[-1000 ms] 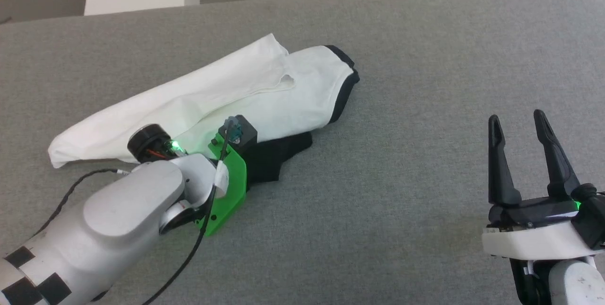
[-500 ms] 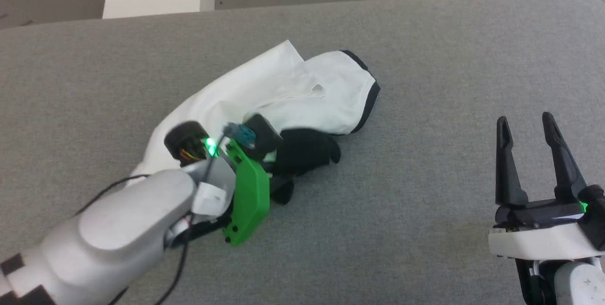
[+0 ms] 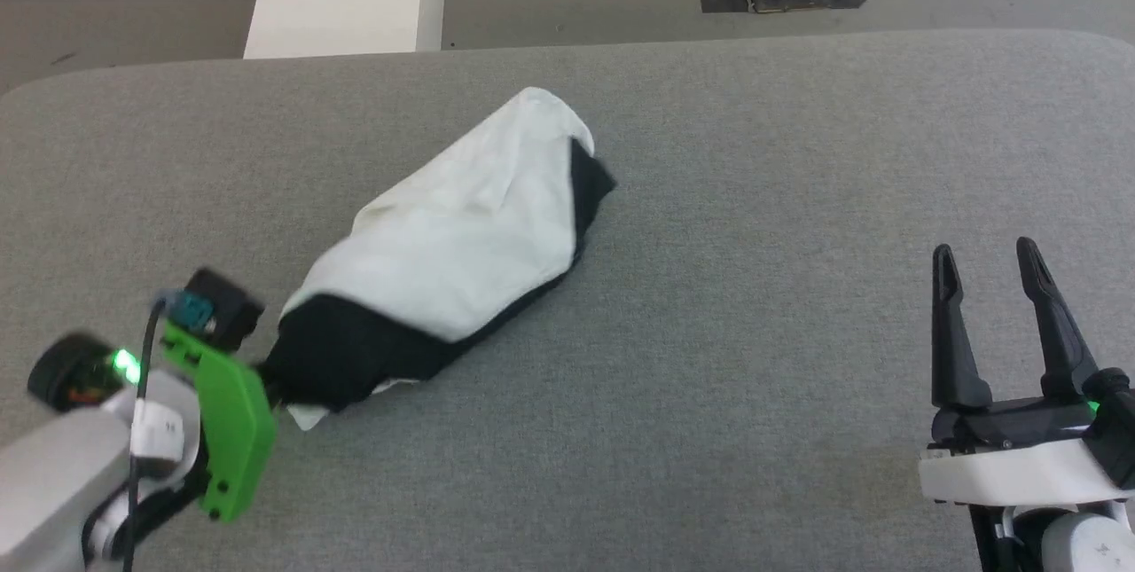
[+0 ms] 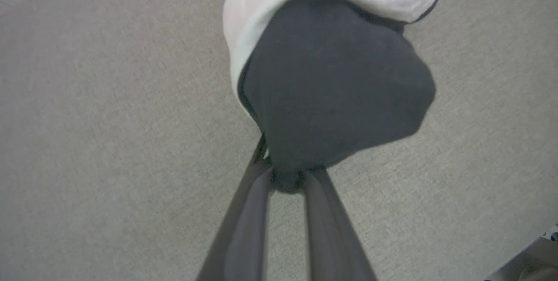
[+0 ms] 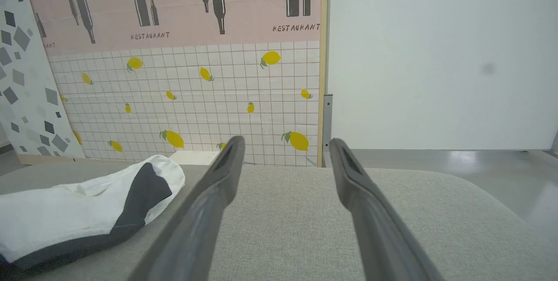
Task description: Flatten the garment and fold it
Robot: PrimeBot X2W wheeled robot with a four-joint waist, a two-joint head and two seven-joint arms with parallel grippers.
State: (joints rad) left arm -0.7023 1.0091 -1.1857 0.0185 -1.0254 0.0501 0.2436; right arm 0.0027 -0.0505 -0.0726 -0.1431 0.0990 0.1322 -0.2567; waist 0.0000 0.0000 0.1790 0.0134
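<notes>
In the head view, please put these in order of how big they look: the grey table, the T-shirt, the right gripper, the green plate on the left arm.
Largest to smallest:
1. grey table
2. T-shirt
3. right gripper, enlarged by nearness to the camera
4. green plate, also near

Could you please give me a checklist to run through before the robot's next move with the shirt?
1. Grip: the left gripper is shut on a black part of the soft white cloth T-shirt with black sleeves: ok.
2. Free arm: the right gripper is open and apart from the T-shirt: ok.
3. T-shirt lying flat: not ok, it is bunched in a heap.
4. T-shirt wholly on the grey fabric-covered table: ok.
5. Grip holds a single layer: cannot tell.
</notes>
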